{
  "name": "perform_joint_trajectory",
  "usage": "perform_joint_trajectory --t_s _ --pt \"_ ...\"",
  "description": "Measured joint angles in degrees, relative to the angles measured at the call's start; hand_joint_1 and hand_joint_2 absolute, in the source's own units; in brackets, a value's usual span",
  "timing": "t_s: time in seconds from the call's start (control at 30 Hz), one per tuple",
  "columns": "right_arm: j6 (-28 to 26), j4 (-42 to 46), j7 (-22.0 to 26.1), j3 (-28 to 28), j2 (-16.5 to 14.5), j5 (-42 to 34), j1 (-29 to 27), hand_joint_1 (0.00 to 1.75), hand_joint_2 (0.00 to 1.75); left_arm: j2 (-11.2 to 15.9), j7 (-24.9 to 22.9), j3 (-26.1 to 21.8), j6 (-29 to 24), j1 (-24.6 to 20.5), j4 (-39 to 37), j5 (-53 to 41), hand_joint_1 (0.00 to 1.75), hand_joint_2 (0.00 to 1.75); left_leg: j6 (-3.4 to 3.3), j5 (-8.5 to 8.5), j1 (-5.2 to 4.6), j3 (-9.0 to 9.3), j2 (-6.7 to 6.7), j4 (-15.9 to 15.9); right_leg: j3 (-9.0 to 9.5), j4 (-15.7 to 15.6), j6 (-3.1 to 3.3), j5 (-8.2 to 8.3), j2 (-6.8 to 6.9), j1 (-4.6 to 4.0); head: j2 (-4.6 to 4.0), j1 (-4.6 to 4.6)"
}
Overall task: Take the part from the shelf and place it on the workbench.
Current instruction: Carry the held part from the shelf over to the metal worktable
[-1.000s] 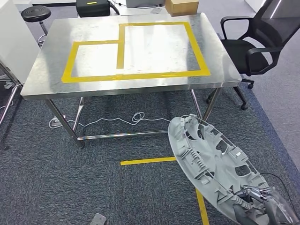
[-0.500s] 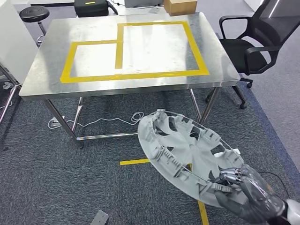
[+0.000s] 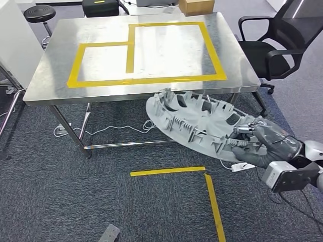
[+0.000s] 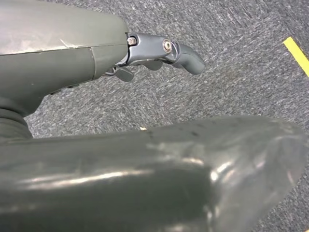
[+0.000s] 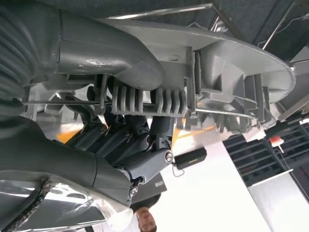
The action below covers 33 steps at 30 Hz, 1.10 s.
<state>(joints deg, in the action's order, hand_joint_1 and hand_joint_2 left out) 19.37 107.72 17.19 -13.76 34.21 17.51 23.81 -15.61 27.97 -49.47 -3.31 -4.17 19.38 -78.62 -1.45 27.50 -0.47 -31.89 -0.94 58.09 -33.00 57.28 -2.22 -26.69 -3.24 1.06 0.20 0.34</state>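
The right hand [image 3: 253, 141] comes in from about four o'clock in the head view, and its fingers [image 5: 160, 128] are clamped on the rim of the part [image 3: 190, 123], a big round grey plastic disc with ribs and cut-outs on the face that shows. The disc is held up in the air, nearly flat and slightly tilted, with its far edge just below the near edge of the counter [image 3: 49, 75]; whether it touches that edge I cannot tell. In the right wrist view the thumb lies along one face of the disc [image 5: 218, 63] and the darker fingers curl against the ribbed other side, beside a thin metal rod.

The counter is a steel-topped table with two rectangles marked in yellow tape [image 3: 131, 50], a smaller one toward nine o'clock and a larger one toward one o'clock. A black office chair [image 3: 274, 48] stands at its two o'clock end, a round stool [image 3: 39, 13] at eleven o'clock, and a cardboard box [image 3: 195, 6] at twelve. A white cable [image 3: 114, 130] lies on the carpet under the counter, with yellow floor tape [image 3: 167, 171] at six o'clock.

The left hand [image 4: 160, 53] hangs over the carpet, its fingers [image 4: 188, 58] loosely curled and holding nothing.
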Motion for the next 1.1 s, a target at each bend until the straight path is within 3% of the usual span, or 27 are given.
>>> perform_joint_trajectory --t_s 0.57,1.1 --pt "0.5 -5.2 -0.2 -5.2 0.8 -3.1 8.7 1.75 1.75 0.0 -1.1 0.8 1.2 -0.2 -0.4 -0.1 0.00 0.00 0.01 -0.03 0.00 -0.12 -0.02 0.0 -0.10 0.0 0.01 0.02 0.02 0.00 0.00 0.01" --pt "1.1 -9.1 0.5 -9.6 0.5 -3.0 13.4 1.75 1.75 0.0 -3.4 1.8 2.2 -0.4 -1.0 0.1 0.00 0.00 -0.01 -0.03 -0.08 -0.27 -0.14 0.1 -0.14 0.0 -0.05 0.08 0.15 0.11 0.00 -0.01"
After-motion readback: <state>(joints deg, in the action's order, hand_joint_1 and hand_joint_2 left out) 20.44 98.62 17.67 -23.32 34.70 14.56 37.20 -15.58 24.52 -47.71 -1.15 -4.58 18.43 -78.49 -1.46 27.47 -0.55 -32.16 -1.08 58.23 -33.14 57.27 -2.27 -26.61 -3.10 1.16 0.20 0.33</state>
